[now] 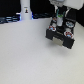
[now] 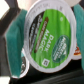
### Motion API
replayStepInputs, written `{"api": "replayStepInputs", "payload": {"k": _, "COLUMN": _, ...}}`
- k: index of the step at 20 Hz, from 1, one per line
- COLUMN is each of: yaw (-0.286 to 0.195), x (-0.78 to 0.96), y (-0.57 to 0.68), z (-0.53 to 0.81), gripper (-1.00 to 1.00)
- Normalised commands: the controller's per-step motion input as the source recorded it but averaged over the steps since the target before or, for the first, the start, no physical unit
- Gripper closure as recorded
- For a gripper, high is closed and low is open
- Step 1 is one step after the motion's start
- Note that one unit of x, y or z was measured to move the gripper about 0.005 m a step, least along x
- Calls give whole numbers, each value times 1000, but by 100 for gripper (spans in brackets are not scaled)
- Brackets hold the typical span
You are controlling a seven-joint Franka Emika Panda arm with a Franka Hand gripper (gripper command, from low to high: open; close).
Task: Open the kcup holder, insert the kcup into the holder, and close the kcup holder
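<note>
The kcup holder (image 1: 61, 36) is a black boxy unit on the white table at the exterior view's right, with round pods showing in its top slots. Whether its drawer is pulled out I cannot tell. My gripper (image 1: 59, 19) hangs just above the holder's far end, shut on the kcup (image 1: 60, 22), a small pale pod with green on it. In the wrist view the kcup's green foil top (image 2: 50, 40) fills the frame, clamped between my teal fingers (image 2: 16, 39). The holder is partly hidden in that view.
A white upright object (image 1: 25, 10) stands at the back of the table, at the exterior view's left. Dark items (image 1: 7, 20) line the back edge. The white table (image 1: 25, 55) stretches toward the front and left.
</note>
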Motion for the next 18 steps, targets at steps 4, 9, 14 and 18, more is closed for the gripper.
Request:
{"api": "replayStepInputs", "payload": {"k": 4, "yaw": 52, "x": -15, "y": 27, "z": -266, "gripper": 100}}
{"api": "replayStepInputs", "payload": {"k": 9, "yaw": 48, "x": -24, "y": 27, "z": -253, "gripper": 100}}
{"api": "replayStepInputs", "payload": {"k": 14, "yaw": 46, "x": 0, "y": 77, "z": -235, "gripper": 100}}
{"api": "replayStepInputs", "payload": {"k": 18, "yaw": 23, "x": 122, "y": 36, "z": -47, "gripper": 100}}
